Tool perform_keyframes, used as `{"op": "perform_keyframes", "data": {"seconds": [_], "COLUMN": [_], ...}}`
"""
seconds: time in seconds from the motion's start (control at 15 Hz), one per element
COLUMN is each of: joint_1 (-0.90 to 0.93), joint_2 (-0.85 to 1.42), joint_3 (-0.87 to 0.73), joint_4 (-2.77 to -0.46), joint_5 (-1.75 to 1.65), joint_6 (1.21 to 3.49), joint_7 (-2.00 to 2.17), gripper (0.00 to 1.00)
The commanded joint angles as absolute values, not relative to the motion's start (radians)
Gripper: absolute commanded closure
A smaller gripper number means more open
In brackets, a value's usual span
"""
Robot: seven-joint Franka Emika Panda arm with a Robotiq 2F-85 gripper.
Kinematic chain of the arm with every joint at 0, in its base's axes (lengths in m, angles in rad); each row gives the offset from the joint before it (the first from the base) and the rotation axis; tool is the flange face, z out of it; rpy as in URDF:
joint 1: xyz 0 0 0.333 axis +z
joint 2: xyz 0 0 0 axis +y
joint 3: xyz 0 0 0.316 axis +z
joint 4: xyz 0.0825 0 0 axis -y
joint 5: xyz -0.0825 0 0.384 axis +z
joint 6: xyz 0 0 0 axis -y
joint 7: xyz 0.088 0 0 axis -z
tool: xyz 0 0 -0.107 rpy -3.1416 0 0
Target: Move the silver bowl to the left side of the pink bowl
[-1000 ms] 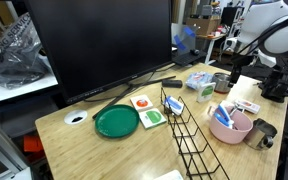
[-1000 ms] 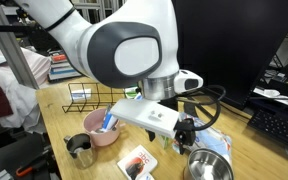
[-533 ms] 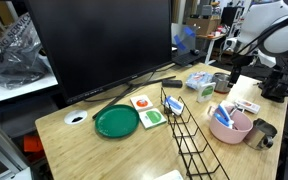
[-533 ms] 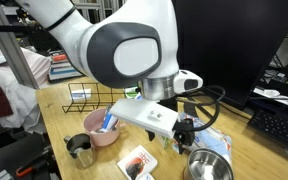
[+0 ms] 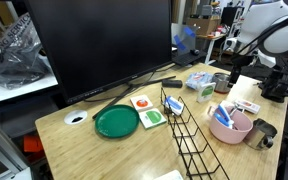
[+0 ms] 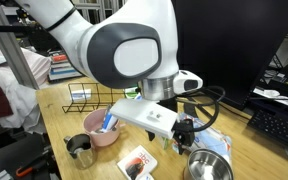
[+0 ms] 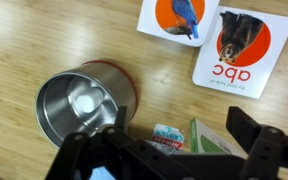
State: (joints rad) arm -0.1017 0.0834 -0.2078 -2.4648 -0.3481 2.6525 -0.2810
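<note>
Silver bowl [image 7: 79, 103] stands upright on the tabletop [image 7: 44, 30], off to one side of my wrist view rather than centred. One finger [image 7: 89, 158] covers part of its near rim. The jaws are spread wide and hold nothing, hovering above the bowl without touching it. In an exterior view the bowl [image 6: 209, 166] is well apart from the pink bowl [image 6: 104, 128], which already has blue items in it.

I judge the step in hand to be lining up for the grasp, and the alignment isn't there yet. I'd shift sideways until the bowl's wall lies between the fingers, one inside and one outside, and only then come straight down. A small packet [image 7: 169, 135] and a green box [image 7: 214, 142] lie just beside the bowl, so the outer finger should drop on a side clear of them. Polished metal will likely slip, so I'd pinch well below the rim and close firmly. Then lift high enough to clear the picture cards [image 7: 234, 45] on the way over.
</note>
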Motion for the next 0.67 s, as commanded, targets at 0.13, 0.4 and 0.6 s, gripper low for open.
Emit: {"op": "perform_keyframes", "data": {"seconds": [0.13,0.4,0.6], "joint_1": [-0.117,-0.115,-0.118], "joint_2": [0.081,0.08,0.077], "joint_3": [-0.194,-0.196,-0.179], "joint_4": [-2.465,-2.466,-2.474], "joint_5": [-0.366,-0.371,-0.286], "joint_6": [2.652,2.643,2.629], "joint_7": [-0.212,-0.151,-0.188], "gripper": [0.0,0.0,0.0]}}
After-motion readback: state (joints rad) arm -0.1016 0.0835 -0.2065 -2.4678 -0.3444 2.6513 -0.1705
